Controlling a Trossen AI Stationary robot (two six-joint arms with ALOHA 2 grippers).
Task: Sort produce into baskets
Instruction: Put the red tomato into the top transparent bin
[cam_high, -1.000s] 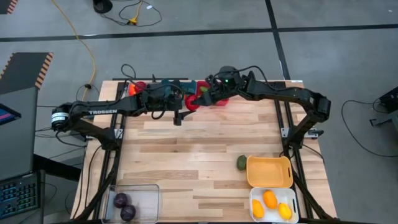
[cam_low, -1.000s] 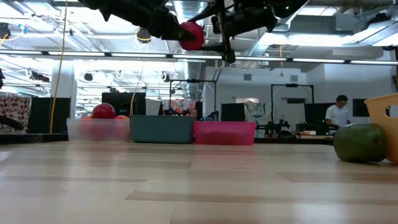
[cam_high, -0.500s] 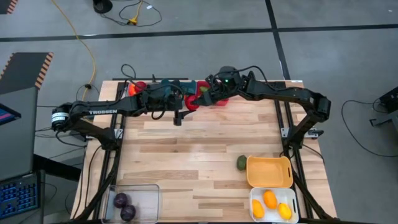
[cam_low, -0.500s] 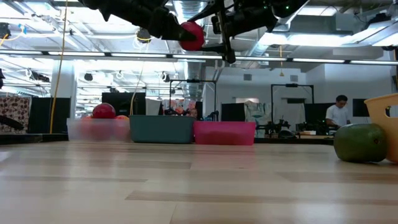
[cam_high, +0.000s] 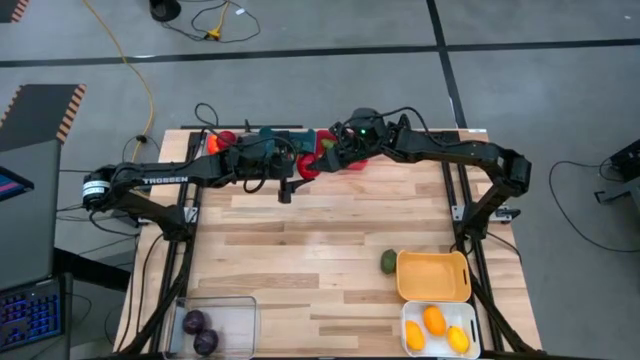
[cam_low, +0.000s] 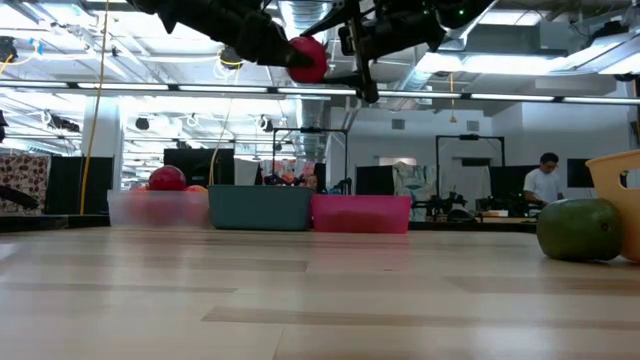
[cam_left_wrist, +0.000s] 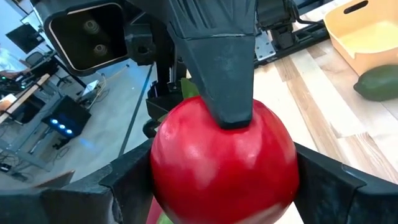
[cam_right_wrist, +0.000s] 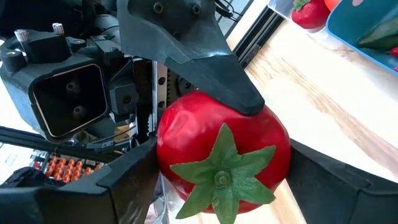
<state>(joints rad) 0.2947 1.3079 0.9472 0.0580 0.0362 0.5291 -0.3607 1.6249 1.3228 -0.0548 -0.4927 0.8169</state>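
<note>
- Nearest the front edge of the wooden slatted table (cam_high: 300, 250), a clear plastic bin (cam_high: 222, 322) at the left corner holds two dark purple round toy fruits (cam_high: 200, 332).
- At the front right corner, a white rectangular bin (cam_high: 440, 328) holds three orange-yellow oblong toy fruits (cam_high: 434, 320).
- Just behind it stands an orange-yellow plastic bin (cam_high: 433, 275), with a green oval toy fruit (cam_high: 388, 262) lying on the table beside its left wall; the low view shows this fruit resting on the wood.
- Farther back, over the rear part of the table, both arms meet in the air around one glossy red toy tomato with a green leafy stem (cam_right_wrist: 222, 160).
- The left gripper (cam_left_wrist: 224, 180) has its fingers on either side of the tomato, pressed against it.
- The right gripper (cam_right_wrist: 221, 168) also clasps the same tomato from the opposite direction, its fingers touching the sides, so both grippers hold it at once.
- In the low view the tomato hangs well above the table, roughly over the rear row of bins.
- Along the far edge sit a pale frosted bin (cam_low: 158, 208) with a red round fruit (cam_low: 167, 179) showing above its rim, a teal bin (cam_low: 260, 208) and a red-pink bin (cam_low: 361, 213).
- Beyond the table, a person (cam_low: 545, 180) is seen in the room.
</note>
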